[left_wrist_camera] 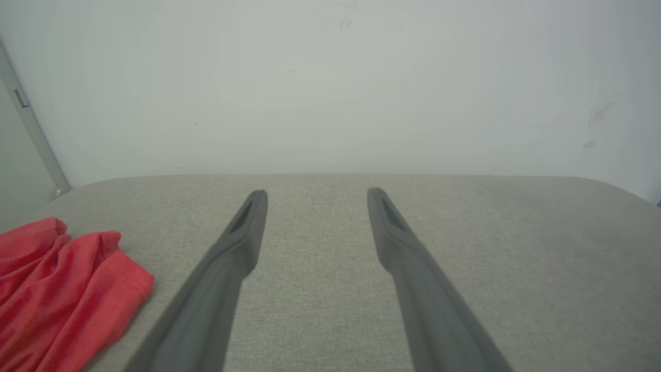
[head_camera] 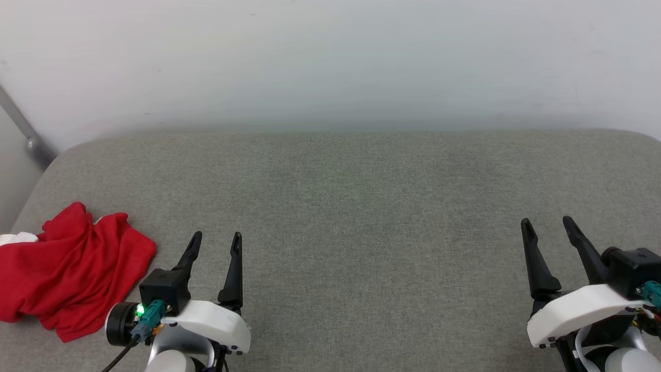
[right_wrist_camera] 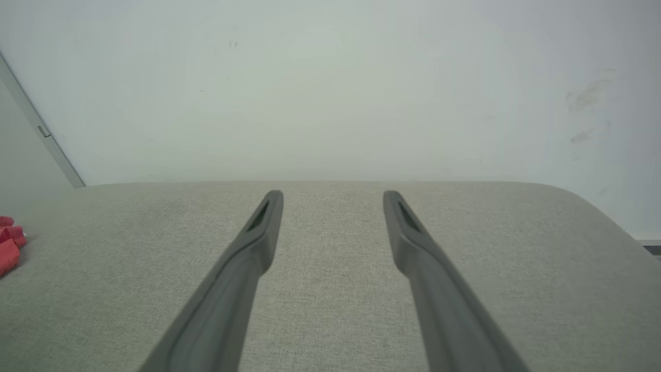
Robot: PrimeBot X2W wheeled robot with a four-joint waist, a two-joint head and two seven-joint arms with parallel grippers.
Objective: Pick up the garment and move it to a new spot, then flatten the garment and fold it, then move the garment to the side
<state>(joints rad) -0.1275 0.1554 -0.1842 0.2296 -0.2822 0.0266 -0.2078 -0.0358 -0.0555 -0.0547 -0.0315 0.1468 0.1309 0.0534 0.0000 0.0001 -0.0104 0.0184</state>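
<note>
**One crumpled red jersey [head_camera: 72, 268], not yet lifted**

Far left of grey padded surface [head_camera: 361, 206], just beside left gripper [head_camera: 216, 235]; right gripper [head_camera: 546, 220] well apart; both spread wide, empty; cloth likely soft, light, floppy; pinch a raised fold.

No readable text, label, brand, number or sign. Red folds of the garment [head_camera: 72, 268], bunched at the left edge of the grey surface [head_camera: 361, 232], plain on every face turned to the cameras.
</note>
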